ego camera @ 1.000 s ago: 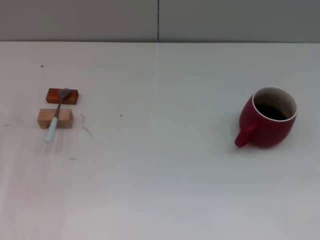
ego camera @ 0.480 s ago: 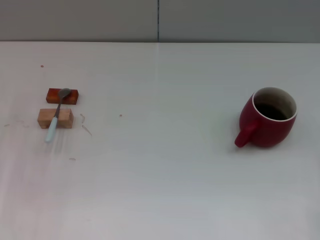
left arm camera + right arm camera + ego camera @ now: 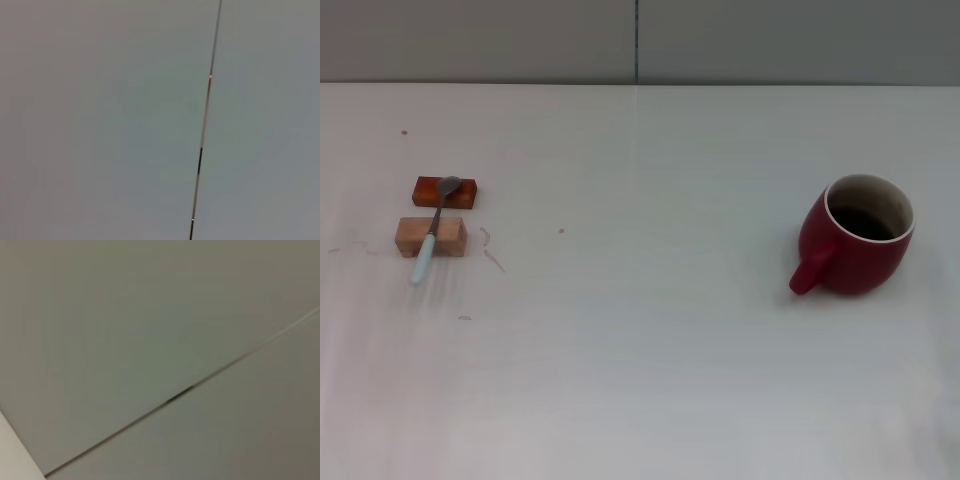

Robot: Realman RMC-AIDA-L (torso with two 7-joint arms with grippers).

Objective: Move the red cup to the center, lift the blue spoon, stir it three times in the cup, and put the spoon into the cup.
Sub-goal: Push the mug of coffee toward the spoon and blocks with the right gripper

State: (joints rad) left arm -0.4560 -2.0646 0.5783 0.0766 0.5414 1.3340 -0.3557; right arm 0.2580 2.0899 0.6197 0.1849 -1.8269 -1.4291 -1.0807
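The red cup (image 3: 860, 238) stands upright on the right side of the white table (image 3: 650, 330) in the head view, its loop handle turned toward the front left and its inside dark. Far to the left lies the blue spoon (image 3: 432, 240), its grey bowl resting on a reddish block (image 3: 446, 191) and its light blue handle crossing a pale wooden block (image 3: 431, 237). Neither gripper shows in any view. Both wrist views hold only a grey panelled wall with a seam.
A grey wall (image 3: 640, 40) with a vertical seam runs along the table's far edge. A few faint marks dot the tabletop near the blocks. A wide stretch of bare table separates the spoon from the cup.
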